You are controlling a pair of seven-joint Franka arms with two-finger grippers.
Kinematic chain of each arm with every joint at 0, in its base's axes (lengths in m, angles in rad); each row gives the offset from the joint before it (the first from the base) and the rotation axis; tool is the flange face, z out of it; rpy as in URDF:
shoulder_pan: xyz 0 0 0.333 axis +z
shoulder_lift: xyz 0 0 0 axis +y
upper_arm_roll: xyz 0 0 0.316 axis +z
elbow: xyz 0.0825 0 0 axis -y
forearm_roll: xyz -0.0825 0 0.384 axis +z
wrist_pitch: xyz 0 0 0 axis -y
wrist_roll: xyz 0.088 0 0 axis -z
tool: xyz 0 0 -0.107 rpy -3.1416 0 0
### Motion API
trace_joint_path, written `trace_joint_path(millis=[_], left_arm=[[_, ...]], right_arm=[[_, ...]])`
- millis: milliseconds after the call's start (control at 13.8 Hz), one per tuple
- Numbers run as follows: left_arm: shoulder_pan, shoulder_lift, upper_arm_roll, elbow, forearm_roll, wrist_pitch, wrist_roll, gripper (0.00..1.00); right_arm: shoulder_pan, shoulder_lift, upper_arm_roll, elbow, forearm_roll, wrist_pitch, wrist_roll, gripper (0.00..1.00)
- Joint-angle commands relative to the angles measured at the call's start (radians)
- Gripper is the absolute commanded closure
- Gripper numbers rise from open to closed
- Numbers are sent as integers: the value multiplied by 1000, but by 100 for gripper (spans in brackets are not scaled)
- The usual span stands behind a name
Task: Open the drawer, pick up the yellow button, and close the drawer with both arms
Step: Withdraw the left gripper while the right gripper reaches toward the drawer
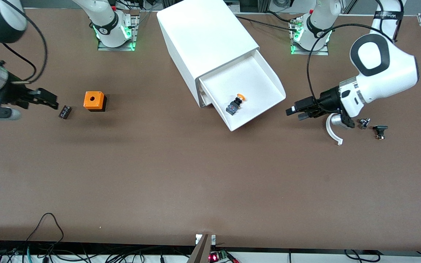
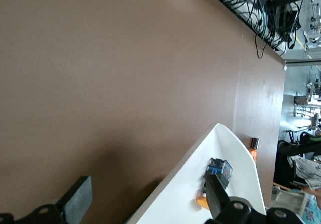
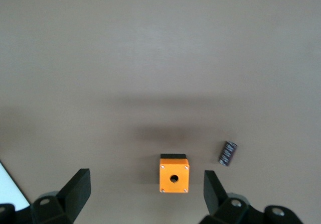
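One smooth white top faced the front camera; the only visible drawer [image 1: 254,78] stood pulled out, the orange-capped button [image 1: 235,105] lying inside. Left gripper [image 1: 294,111] hovered beside the drawer. In the left wrist view its flat fingers [image 2: 77,201] gaped empty. Right gripper [image 3: 145,191], wide open, framed the orange cube [image 3: 174,174] and ribbed black block [image 3: 227,153].
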Motion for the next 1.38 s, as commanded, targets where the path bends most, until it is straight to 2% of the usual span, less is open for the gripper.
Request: trace_joint_path(millis=[0, 73, 363, 581, 654, 799, 1090, 1162, 1308], left_arm=[[2, -19, 27, 38, 108, 19, -14, 0], [2, -22, 42, 68, 214, 8, -16, 0], [2, -36, 133, 196, 469, -177, -20, 0], [2, -52, 176, 330, 670, -361, -25, 0], [2, -60, 182, 356, 719, -403, -26, 0], [0, -83, 193, 393, 811, -481, -45, 0], [-15, -95, 190, 447, 1003, -562, -221, 0], [-27, -100, 188, 456, 1028, -581, -262, 0], [-43, -106, 193, 457, 1045, -596, -321, 0]], right_arm=[[75, 51, -6, 31, 16, 34, -1, 0], [94, 60, -6, 32, 19, 46, 11, 0], [198, 100, -5, 37, 108, 138, -1, 0], [325, 150, 4, 127, 130, 203, -18, 0], [347, 178, 29, 183, 130, 197, -54, 0], [347, 242, 124, 279, 139, 192, -195, 0], [350, 368, 294, 422, 130, 195, -551, 0], [361, 381, 320, 435, 111, 191, -620, 0], [390, 402, 325, 439, 35, 191, -743, 0]])
